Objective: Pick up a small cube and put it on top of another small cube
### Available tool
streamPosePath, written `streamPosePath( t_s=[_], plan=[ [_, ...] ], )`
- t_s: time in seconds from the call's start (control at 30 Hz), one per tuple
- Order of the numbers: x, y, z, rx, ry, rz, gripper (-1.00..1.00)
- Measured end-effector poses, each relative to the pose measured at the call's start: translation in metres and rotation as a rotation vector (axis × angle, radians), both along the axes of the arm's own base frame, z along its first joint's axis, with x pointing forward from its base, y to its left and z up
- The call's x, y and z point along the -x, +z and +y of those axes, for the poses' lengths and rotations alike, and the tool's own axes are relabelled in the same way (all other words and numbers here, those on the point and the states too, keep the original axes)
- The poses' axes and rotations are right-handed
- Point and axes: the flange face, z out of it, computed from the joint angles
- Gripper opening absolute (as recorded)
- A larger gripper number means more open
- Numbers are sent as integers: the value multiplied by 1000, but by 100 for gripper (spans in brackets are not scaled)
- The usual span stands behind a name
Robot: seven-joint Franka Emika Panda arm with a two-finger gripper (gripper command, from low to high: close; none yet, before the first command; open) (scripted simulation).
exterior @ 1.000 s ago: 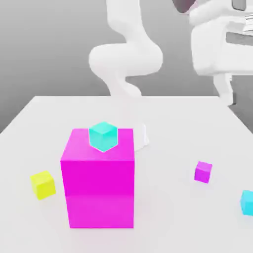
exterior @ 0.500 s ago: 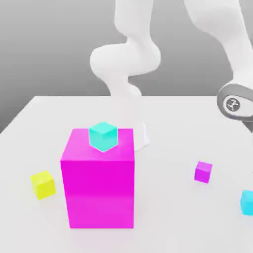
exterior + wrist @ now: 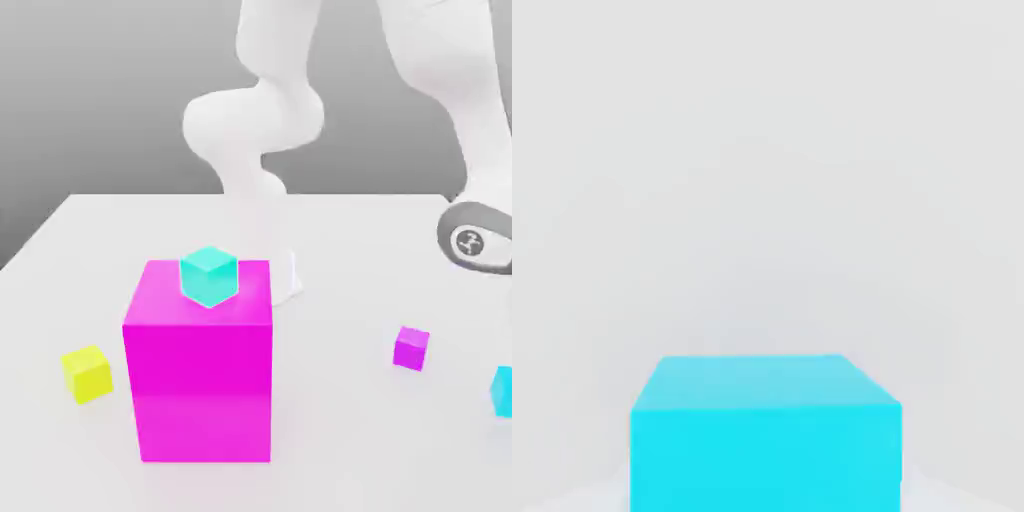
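Grasp step: we sit low over the sky-blue cube [image 3: 766,435] by the table [image 3: 340,250] edge.
Our jaws are closed, seemingly on it; next we lift toward the turquoise cube [image 3: 209,276] on the magenta block [image 3: 200,385].

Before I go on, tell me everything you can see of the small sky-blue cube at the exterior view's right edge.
The small sky-blue cube is a plain, matte, evenly coloured block with no markings, bluer than the turquoise cube on the big magenta cube. It is held just off the white table, cut off by the exterior view's right edge, beyond the small magenta cube. The hand view shows it close up: top face and one side face, edges clean, nothing resting on it.
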Motion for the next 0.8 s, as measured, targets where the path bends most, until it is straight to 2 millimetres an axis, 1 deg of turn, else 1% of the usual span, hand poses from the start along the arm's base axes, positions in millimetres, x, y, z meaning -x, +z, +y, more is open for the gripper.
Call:
streamPosePath(
  t_s=[0.13, 0.2, 0.27, 0.33, 0.4, 0.47, 0.57, 0.67, 0.77, 0.8],
  plan=[
    [-36, 50, -61, 22, -214, -18, -100],
    [-55, 75, -104, 30, -351, -24, -100],
    [-66, 99, -145, 35, -479, -28, -100],
    [-68, 122, -175, 38, -582, -30, -100],
    [-66, 145, -204, 38, -683, -31, -100],
    [-62, 166, -237, 36, -795, -29, -100],
    [-49, 196, -287, 27, -966, -24, -100],
    [-29, 223, -333, 13, -1135, -15, -100],
    [-1, 247, -375, -7, -1300, -3, -100],
    [4, 245, -382, -12, -1330, 0, -100]
  ],
)
